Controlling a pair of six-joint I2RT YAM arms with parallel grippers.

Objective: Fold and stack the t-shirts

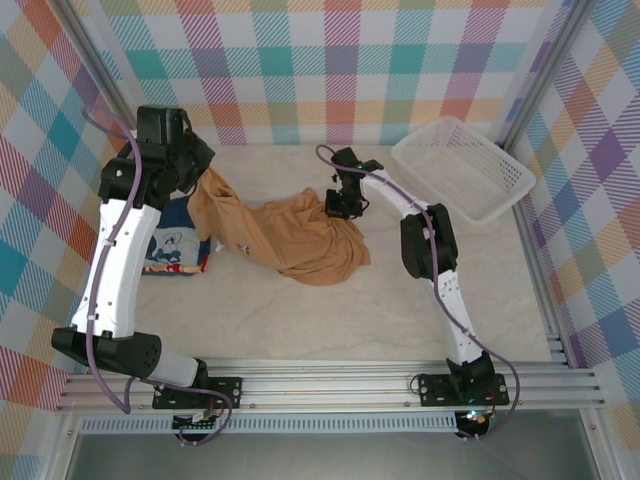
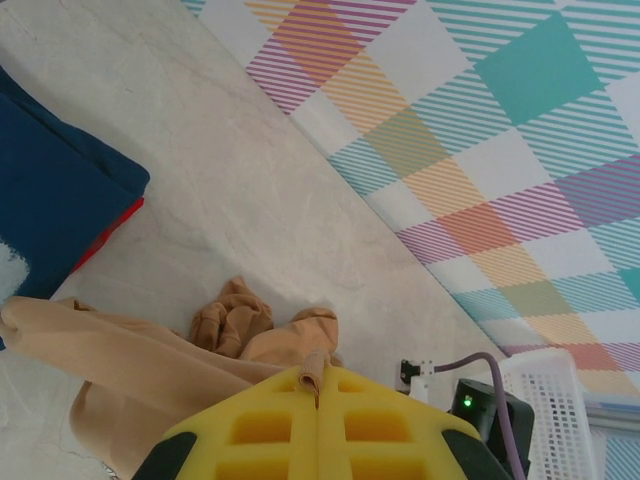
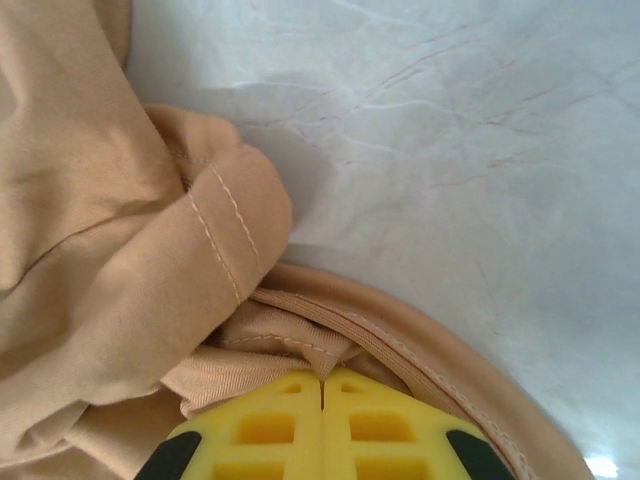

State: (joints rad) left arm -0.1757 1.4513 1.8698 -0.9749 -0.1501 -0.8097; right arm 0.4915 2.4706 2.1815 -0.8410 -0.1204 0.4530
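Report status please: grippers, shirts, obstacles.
Shut on tan shirt: left gripper, right gripper. Beside left arm, navy shirt. Far right, basket, not blocking.

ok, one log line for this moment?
left pincer: shut on tan-orange t-shirt | right pincer: shut on same shirt | navy t-shirt: folded, on table

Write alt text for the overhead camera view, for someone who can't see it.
Both grippers pinch a crumpled tan-orange t-shirt on the table: the left gripper holds one end up, the right gripper is shut on the other. A folded navy t-shirt lies at left beside the left arm; a white mesh basket sits at back right.
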